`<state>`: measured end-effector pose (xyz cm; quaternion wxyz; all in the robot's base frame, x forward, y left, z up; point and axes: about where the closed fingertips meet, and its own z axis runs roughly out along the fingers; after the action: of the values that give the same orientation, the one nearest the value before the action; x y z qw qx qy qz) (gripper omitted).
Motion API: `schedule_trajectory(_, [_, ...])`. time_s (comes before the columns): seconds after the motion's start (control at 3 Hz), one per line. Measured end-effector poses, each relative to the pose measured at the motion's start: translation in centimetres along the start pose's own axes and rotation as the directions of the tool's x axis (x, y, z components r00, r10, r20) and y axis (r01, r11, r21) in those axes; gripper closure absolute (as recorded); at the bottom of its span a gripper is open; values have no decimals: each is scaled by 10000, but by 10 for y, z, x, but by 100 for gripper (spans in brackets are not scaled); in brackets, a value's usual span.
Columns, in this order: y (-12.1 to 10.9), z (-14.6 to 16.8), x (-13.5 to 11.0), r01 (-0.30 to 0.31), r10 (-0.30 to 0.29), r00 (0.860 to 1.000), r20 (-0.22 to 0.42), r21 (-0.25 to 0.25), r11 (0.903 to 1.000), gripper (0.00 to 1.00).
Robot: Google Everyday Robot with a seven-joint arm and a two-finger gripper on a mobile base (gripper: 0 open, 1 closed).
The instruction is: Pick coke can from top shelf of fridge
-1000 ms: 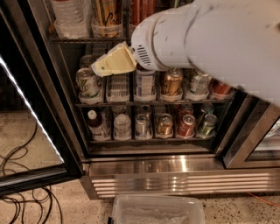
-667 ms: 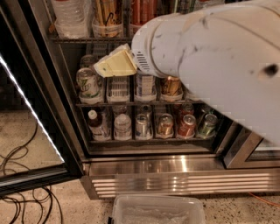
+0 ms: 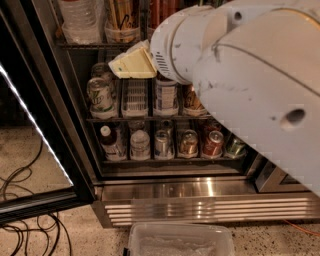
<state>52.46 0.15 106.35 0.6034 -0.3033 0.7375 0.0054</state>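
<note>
The fridge stands open, with a steel base grille and dark wire racks. The top shelf runs along the upper edge and carries whitish cup-like holders. On it, red cans that look like coke cans show partly at the frame's top, cut off by the edge and my arm. My gripper, with cream-coloured fingers, points left just below the top shelf, in front of the middle rack and left of and below the red cans. My white arm hides the fridge's upper right.
A clear bottle and gold-striped cans stand on the top shelf. The lower racks hold a green-and-white can and several more cans and bottles. The glass door stands open at the left, above cables. A clear plastic bin sits in front.
My arm has swung closer to the camera and now covers more of the fridge's right side. The gripper has stayed in nearly the same place.
</note>
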Motion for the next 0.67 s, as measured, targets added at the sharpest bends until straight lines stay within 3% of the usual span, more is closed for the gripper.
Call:
schedule_trajectory(0.33, [-3, 2, -7, 208, -211, 9995, 221, 162, 9997, 0])
schedule_trajectory(0.67, [-15, 0, -15, 231, -266, 9983, 523, 661, 9975, 10])
